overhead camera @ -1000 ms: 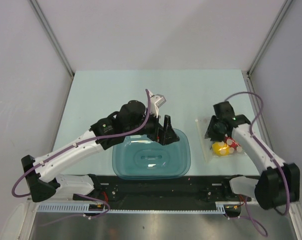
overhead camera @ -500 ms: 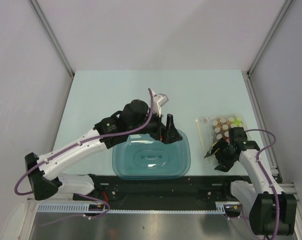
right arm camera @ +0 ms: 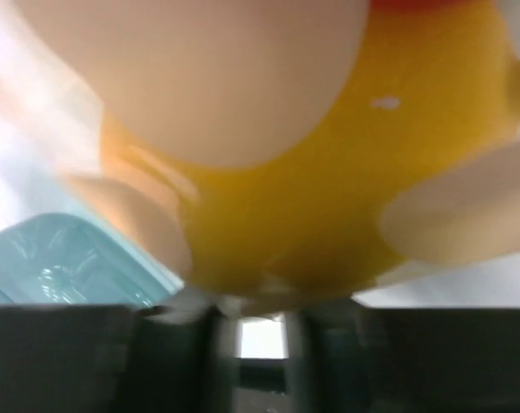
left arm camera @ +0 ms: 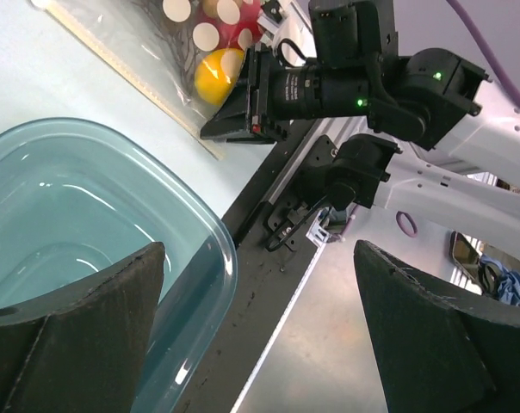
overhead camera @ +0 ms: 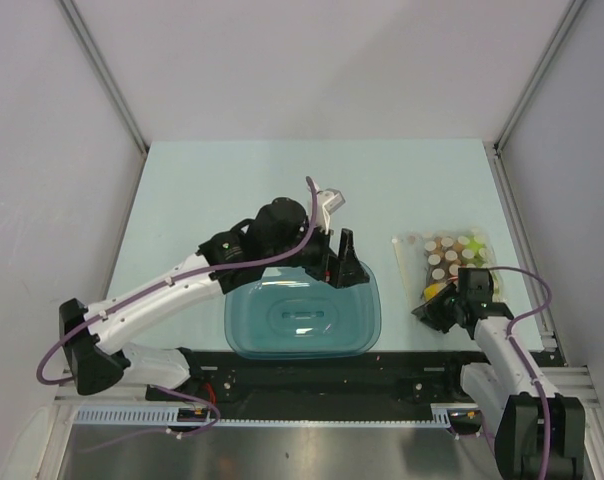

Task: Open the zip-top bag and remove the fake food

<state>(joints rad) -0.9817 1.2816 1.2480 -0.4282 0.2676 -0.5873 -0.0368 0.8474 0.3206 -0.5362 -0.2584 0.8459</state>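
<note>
The zip-top bag [overhead camera: 410, 272] lies flat on the right side of the desk [overhead camera: 222, 190], clear plastic dotted with white, and the fake food [overhead camera: 450, 252] is all inside it: little orange-brown balls towards the far end, a red piece [left arm camera: 247, 34] and a yellow fruit [left arm camera: 215, 76] at the near end. And there is the right claw [overhead camera: 427, 308], down low at the bag's near edge, its tip right against the plastic beside that yellow fruit. Its own camera is so close that the fruit fills the view as a blur behind the white dots. The jaws look narrow, but whether they have actually pinched the bag cannot be told from here. Over to the left, well apart from the bag, sits the teal tub [overhead camera: 252, 320] near the front edge of the desk. The left claw [overhead camera: 344, 262] hangs over the tub's far right corner, jaws spread wide with nothing between them, its camera looking across the tub's rim towards the bag and the right arm.
</note>
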